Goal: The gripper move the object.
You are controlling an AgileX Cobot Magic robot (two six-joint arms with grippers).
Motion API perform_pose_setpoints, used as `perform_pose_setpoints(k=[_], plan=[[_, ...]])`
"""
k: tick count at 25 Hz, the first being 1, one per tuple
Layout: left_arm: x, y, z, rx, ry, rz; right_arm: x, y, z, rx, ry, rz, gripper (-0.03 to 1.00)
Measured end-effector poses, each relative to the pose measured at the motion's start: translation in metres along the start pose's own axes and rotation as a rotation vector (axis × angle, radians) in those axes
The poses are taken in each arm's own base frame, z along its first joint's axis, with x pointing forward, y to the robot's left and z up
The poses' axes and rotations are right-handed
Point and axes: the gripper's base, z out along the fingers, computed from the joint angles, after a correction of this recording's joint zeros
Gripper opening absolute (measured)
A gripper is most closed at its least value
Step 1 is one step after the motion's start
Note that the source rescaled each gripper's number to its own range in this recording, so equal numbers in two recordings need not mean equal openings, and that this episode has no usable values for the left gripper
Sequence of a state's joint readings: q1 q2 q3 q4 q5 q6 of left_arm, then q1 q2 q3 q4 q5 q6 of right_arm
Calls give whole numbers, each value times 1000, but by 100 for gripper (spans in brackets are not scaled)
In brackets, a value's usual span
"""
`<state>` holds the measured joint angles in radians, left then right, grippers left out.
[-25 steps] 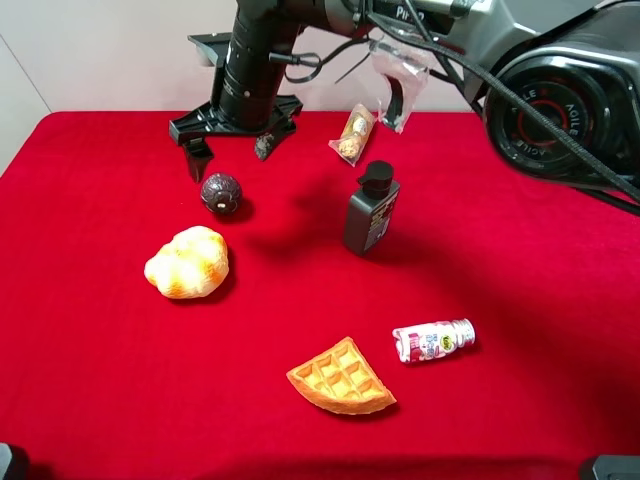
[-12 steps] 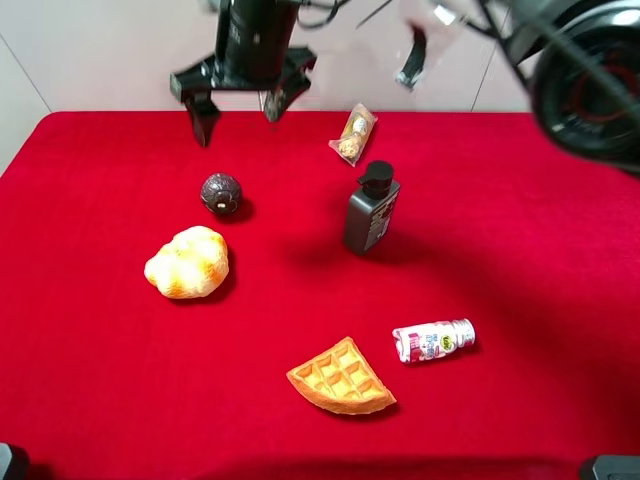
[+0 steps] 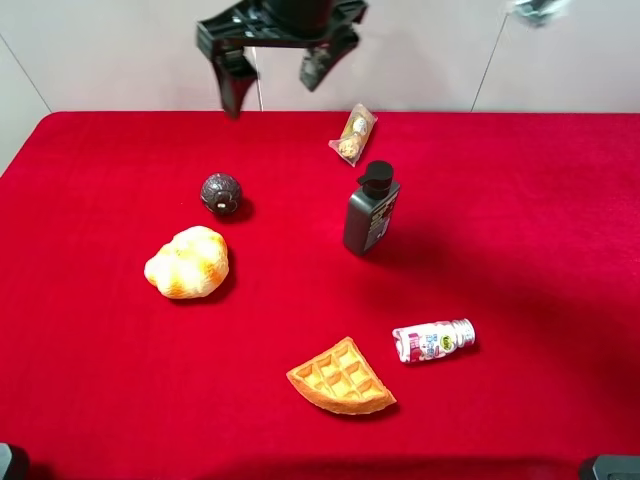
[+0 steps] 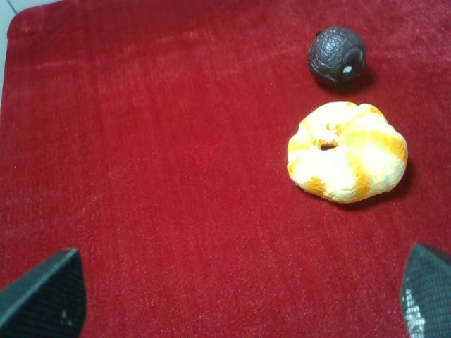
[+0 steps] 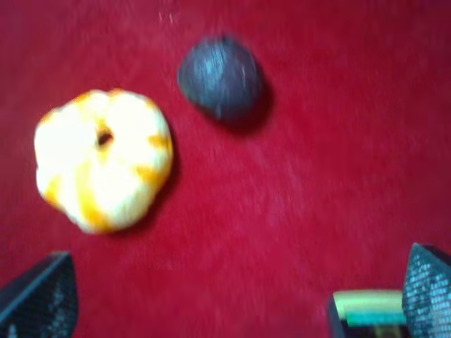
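The object, a small dark rough-skinned ball with a pale spot, lies on the red cloth behind the bread roll. It also shows in the left wrist view and, blurred, in the right wrist view. My right gripper hangs open and empty high above the table's far edge, well clear of the ball. In its own view only its wide-apart fingertips show. My left gripper is open and empty, with fingertips at the frame corners. It is out of the exterior view.
A yellow bread roll lies just in front of the ball. An upright dark pump bottle stands mid-table, with a wrapped snack behind it. A waffle piece and a small lying drink bottle are nearer the front.
My right gripper has risen from just behind the ball and pulled back towards the far edge. The arm's bulk has left the view. The ball and other items have not moved.
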<state>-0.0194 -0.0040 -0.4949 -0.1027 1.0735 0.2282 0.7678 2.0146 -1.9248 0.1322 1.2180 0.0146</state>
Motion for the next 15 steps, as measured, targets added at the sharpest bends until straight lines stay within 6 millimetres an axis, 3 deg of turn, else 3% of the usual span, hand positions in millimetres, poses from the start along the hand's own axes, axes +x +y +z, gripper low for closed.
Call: perform_pose_setpoints(k=[15], plan=[[0, 0, 0, 0, 0, 0, 131, -1, -68, 26, 97, 4, 99]])
